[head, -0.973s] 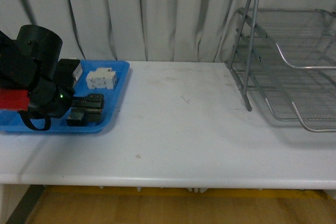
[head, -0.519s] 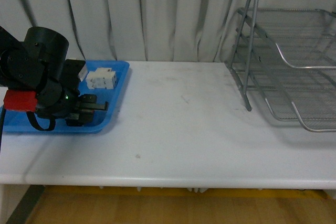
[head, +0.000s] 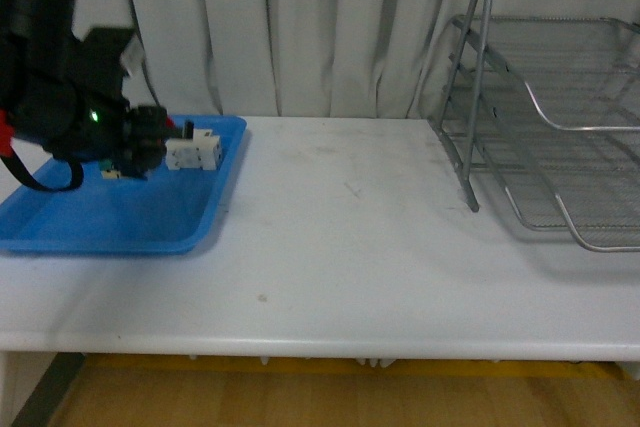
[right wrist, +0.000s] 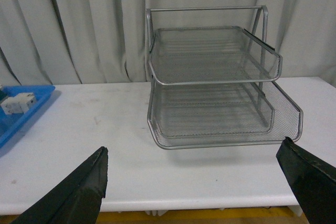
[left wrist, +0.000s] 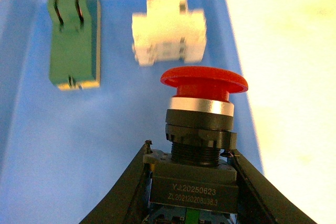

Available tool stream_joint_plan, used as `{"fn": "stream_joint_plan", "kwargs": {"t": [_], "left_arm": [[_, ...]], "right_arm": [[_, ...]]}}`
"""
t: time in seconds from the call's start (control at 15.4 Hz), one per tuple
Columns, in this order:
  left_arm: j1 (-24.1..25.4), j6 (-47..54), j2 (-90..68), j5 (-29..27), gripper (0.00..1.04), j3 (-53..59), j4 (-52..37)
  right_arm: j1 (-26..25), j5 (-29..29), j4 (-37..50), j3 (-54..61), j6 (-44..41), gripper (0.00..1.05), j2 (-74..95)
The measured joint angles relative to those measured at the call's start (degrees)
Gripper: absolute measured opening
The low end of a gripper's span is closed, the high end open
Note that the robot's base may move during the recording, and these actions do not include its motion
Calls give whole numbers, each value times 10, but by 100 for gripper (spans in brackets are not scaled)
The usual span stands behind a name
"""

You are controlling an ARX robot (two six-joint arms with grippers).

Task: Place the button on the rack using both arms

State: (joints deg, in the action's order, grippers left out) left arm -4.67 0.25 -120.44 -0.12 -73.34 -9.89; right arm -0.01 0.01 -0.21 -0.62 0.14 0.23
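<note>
Button [left wrist: 202, 124]: small, rigid, probably light. The round red cap looks slippery, so the flat-sided dark body is the better hold. Left gripper [left wrist: 190, 155] is clamped on that body above the blue tray [left wrist: 31, 145]; right gripper [right wrist: 192, 153] is splayed wide and empty, facing the rack [right wrist: 210, 85].

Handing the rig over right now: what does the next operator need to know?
Left gripper: shut on the red-capped push-button with dark boxy body, held above the flat blue plastic tray.
Right gripper: open, empty, facing the silver wire-mesh two-tier rack.
Done: button picked up.
Left: carry it across the white table, probably pass it to the right arm, and set it on the rack.
</note>
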Motion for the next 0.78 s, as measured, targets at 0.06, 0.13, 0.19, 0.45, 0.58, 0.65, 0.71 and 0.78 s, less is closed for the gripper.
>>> {"fn": "stream_joint_plan", "kwargs": {"t": [0.06, 0.13, 0.19, 0.45, 0.58, 0.65, 0.71, 0.78], "left_arm": [[0, -17, 50, 19, 37, 30, -16], [-5, -33, 106, 32, 37, 75, -37], [-5, -37, 144, 36, 37, 113, -50], [8, -16, 320, 31, 37, 297, -84], [28, 12, 419, 10, 37, 383, -92], [35, 27, 465, 3, 37, 429, -88], [42, 34, 494, 1, 37, 458, -82], [46, 38, 523, 2, 37, 486, -75]], "right_arm": [[0, 0, 0, 0, 0, 98, 0], [0, 0, 0, 0, 0, 98, 0], [0, 0, 0, 0, 0, 98, 0], [0, 0, 0, 0, 0, 98, 0], [0, 0, 0, 0, 0, 98, 0], [0, 0, 0, 0, 0, 98, 0], [0, 0, 0, 0, 0, 98, 0], [0, 0, 0, 0, 0, 98, 0]]}}
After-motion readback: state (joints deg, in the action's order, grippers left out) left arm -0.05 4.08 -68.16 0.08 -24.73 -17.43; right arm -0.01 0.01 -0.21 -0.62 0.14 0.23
